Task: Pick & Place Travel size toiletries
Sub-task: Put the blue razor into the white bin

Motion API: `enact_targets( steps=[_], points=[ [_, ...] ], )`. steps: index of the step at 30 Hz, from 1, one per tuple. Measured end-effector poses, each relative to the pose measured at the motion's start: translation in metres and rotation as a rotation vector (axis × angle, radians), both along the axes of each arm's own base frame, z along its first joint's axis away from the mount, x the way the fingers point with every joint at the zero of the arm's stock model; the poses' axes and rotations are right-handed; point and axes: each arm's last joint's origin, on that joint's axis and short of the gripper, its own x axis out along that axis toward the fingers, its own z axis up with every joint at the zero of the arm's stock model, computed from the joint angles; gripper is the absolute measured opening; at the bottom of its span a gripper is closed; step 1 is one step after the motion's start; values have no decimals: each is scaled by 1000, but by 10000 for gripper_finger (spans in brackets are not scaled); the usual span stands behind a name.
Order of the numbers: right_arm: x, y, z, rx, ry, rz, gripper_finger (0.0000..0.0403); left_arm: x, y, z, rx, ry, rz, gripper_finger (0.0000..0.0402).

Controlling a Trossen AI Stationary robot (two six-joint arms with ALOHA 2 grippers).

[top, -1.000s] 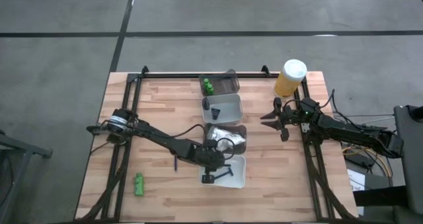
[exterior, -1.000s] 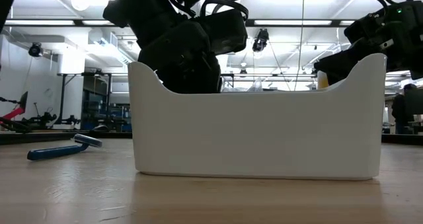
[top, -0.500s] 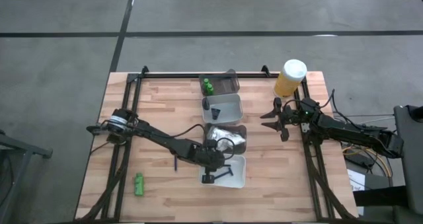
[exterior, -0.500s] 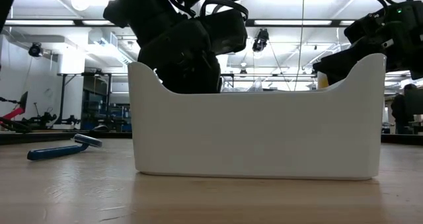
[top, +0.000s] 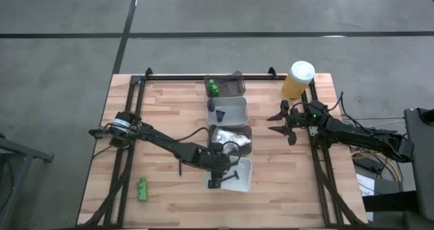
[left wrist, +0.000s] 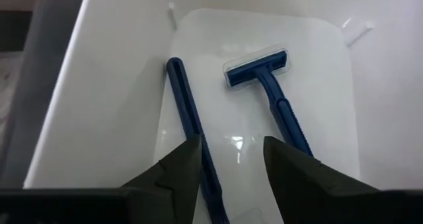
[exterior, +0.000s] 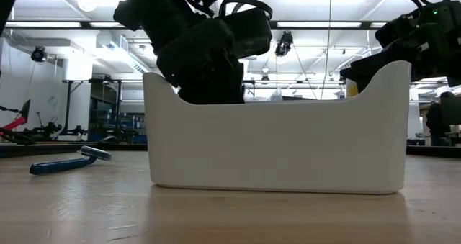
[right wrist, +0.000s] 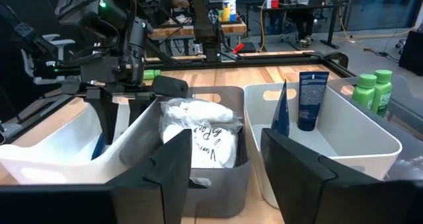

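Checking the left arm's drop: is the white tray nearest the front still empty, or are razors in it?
Not empty. Two blue razors lie flat on the white tray's floor, with the left gripper open just above them.

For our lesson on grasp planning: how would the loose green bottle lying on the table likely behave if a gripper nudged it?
The green bottle lies on its side on bare wood, so it would probably roll rather than slide. It looks small and plastic, so likely light and easily knocked away. Its rounded body may slip between narrow fingers.

The left arm reaches from the left edge toward lower centre, its left gripper [top: 215,182] pointing down with fingers apart. The right gripper [top: 274,120] waits at right of centre, fingers spread.
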Motion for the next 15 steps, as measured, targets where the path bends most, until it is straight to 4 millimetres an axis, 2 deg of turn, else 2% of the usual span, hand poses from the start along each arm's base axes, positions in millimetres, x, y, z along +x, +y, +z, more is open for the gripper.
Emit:
enact_targets(
  steps=[15],
  points=[
    [0, 0, 0, 0, 0, 0, 199, 8, -5, 18, -35, -52, -60, 170]
  ],
)
